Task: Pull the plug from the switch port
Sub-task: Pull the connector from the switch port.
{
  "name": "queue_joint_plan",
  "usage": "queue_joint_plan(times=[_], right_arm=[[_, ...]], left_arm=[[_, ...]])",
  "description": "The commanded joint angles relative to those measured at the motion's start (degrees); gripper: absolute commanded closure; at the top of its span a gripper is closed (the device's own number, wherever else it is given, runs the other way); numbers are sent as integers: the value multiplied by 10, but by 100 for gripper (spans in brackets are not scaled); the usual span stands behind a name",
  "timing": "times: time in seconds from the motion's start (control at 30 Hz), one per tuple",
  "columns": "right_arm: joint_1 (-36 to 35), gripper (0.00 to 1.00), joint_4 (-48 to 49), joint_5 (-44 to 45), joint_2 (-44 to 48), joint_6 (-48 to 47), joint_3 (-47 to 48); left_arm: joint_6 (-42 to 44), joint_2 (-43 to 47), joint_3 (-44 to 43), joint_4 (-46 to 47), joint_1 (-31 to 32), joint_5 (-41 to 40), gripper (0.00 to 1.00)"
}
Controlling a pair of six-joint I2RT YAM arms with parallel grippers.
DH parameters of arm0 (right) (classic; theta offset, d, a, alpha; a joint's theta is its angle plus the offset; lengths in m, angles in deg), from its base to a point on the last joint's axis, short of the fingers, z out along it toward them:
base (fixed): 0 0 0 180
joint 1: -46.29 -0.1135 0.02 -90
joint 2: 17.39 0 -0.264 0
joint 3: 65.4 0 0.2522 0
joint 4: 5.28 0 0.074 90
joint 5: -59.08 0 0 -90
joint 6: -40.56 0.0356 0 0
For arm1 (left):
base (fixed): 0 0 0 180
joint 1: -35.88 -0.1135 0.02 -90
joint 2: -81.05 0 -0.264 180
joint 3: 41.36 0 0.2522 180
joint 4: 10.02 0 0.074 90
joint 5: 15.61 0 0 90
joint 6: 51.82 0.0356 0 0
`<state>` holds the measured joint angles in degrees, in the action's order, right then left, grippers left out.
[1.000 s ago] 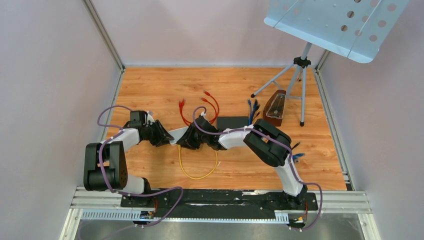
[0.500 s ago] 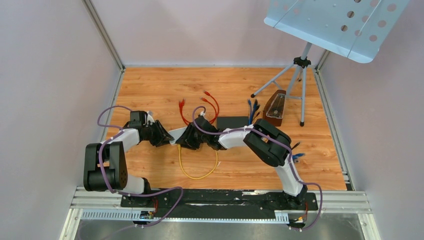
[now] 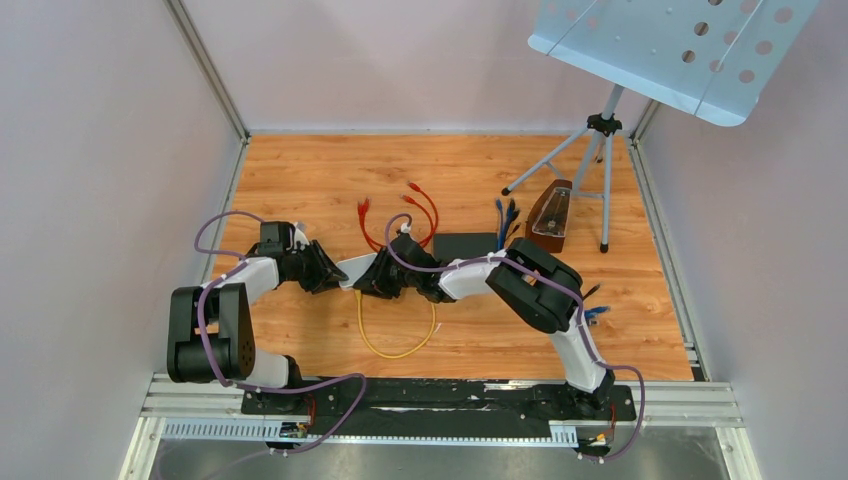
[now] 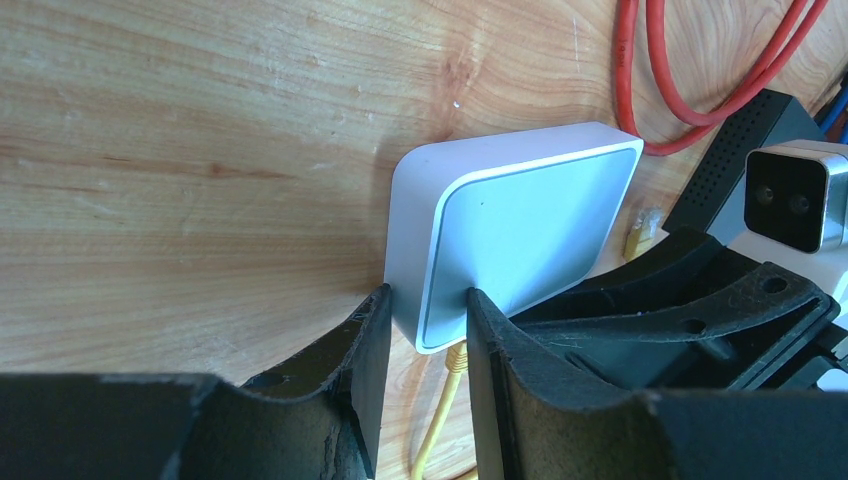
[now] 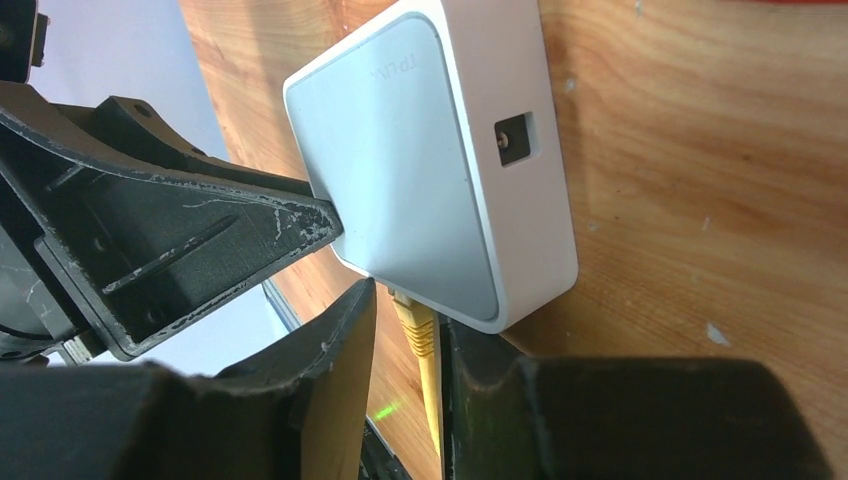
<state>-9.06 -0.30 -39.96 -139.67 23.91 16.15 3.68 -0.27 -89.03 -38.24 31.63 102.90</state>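
Pulling: not yet done. The plug sits in the switch, its yellow head meeting the box's edge with no gap showing.
Port: hidden under that edge; only the plug's entry marks where it is.
Switch place: flat on the surface, between the two arms and near a black box.
Right jaws: narrow, with one finger on each side of the plug just clear of the switch. A sliver of space shows on one side, so it cannot be told whether they pinch it.
Left jaws: closed partway on a corner of the switch, with both fingers against it, bracing it.
Cable: yellow, running slack from the plug in a loop toward the near edge.
Done so far: switch steadied, plug bracketed.
Left to do: by the look of it, firm the hold on the plug, then draw it straight out along its own line while the switch is kept from following. A latch tab, if there is one, may resist.
Nearby: red cables lie beyond the switch, apart from the grip.
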Motion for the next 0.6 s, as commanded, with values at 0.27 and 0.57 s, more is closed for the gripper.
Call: queue_joint_plan(times=[0.27,0.57], right_arm=[[0,69,30,0,-7,-37,-13],[0,74,21,5,-5,-37,-10]], left_arm=[[2,9,10,-15,0,1,60],[1,9,9,-17,0,1,60]])
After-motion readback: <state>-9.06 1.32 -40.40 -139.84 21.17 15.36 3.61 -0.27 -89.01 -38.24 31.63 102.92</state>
